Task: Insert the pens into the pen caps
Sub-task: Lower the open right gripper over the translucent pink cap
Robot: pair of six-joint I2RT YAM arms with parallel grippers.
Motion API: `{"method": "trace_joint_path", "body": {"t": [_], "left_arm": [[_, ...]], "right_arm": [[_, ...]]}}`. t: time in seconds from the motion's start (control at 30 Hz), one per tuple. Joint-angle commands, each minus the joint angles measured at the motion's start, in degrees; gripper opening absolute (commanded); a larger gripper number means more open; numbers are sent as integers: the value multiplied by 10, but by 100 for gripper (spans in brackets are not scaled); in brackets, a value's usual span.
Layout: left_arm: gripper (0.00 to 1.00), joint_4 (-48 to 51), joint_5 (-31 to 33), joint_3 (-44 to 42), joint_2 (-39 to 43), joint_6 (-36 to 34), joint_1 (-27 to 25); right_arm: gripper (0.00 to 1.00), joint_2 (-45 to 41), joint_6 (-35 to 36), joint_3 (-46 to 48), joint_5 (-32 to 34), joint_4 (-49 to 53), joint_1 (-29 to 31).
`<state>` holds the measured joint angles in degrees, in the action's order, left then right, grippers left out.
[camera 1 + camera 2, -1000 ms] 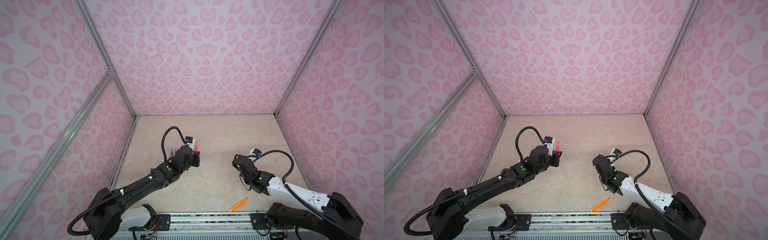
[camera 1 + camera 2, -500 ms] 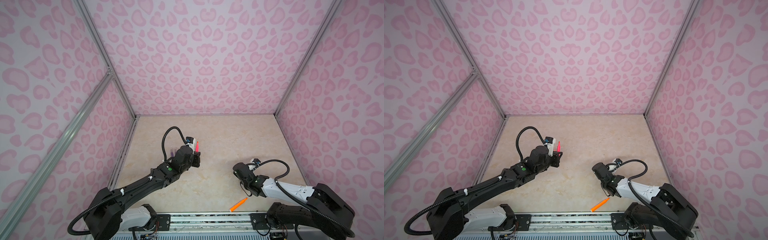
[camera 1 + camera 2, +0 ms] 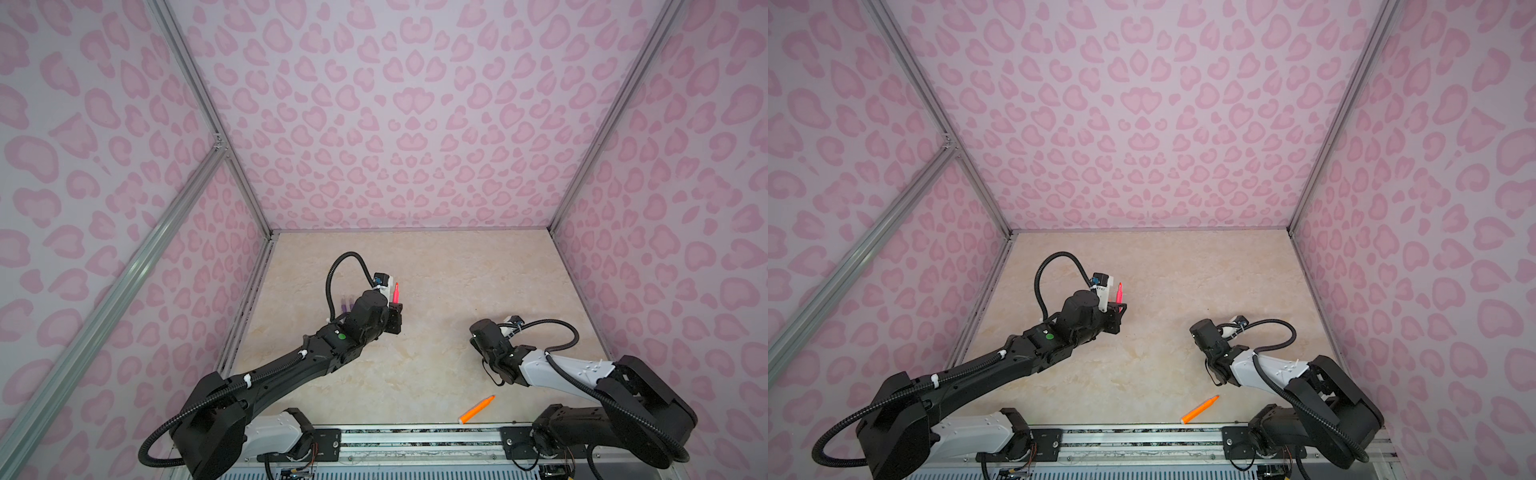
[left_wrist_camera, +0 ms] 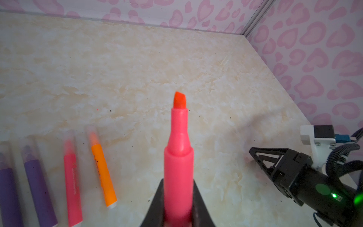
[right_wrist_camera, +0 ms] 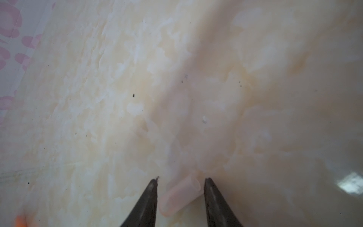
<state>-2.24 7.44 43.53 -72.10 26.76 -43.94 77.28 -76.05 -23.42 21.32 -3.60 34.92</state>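
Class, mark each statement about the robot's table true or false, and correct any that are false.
1. The left gripper grips a pink pen whose tip is bare. True.
2. The right gripper holds an orange pen. False: its jaws stand apart on either side of a clear cap lying on the table. The loose orange pen lies near the table's front edge.
3. Two purple pens lie side by side on the table. True.
4. The purple pens are uncapped. False: in the left wrist view each wears a clear cap over its tip.
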Motion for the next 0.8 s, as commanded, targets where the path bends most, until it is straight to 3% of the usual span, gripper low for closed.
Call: {"method": "trace_joint_path", "body": {"t": [0.0,0.27,0.47,0.6,0.77], "left_arm": [[3,-4,-4,9,-4,-6,0],[3,-4,-9,15,-16,-6,0],[3,-4,-9,15,-16,-7,1],[3,-4,-9,13,-14,-7,0],[3,-4,-9,14,-14,-8,0]], "right_arm": [[40,24,25,-11,-44,-15,-7],[37,84,67,-66,-91,0,-8],[35,66,81,-72,-52,33,2],[37,32,151,-89,-1,69,14],[44,-9,251,-82,11,63,25]]}}
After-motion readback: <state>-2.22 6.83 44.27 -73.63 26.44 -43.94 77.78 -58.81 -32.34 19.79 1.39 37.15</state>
